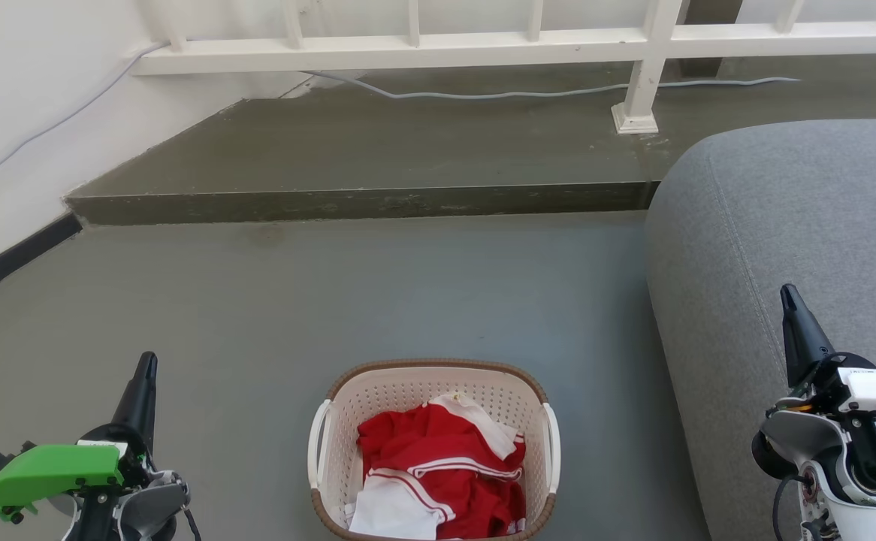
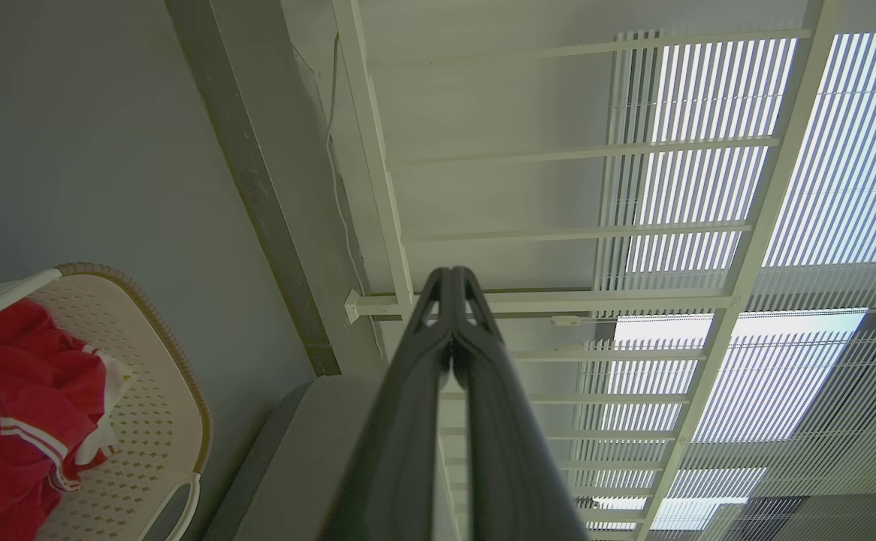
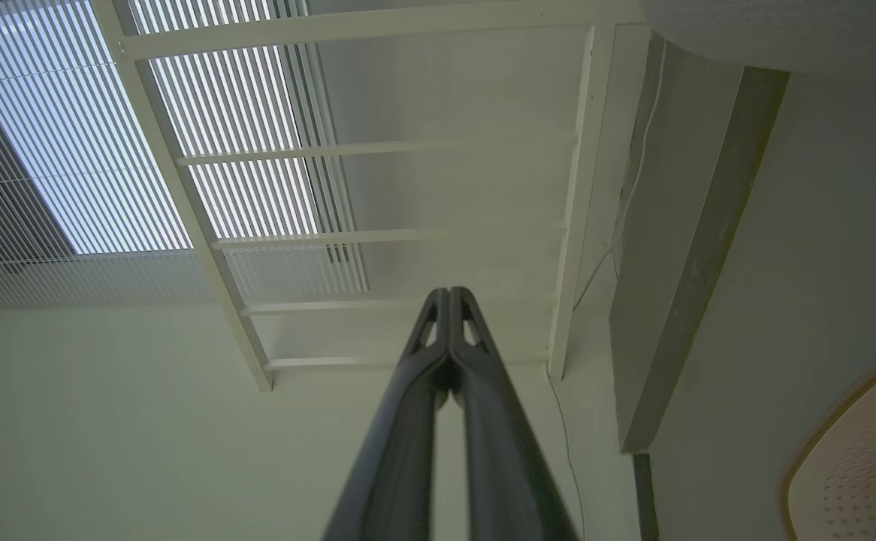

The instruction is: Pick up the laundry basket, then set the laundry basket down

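Hovering | left fingers (image 1: 141, 391) together, empty | right fingers (image 1: 798, 323) together, empty | laundry basket (image 1: 430, 364) untouched

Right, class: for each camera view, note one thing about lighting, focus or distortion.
Head view: soft even light, laundry basket sharp, barely any shadow. Left wrist view: blinds glare brightly, left tool blurs near the lens. Right wrist view: blinds also bright, right tool soft low down, wall tinted greenish.
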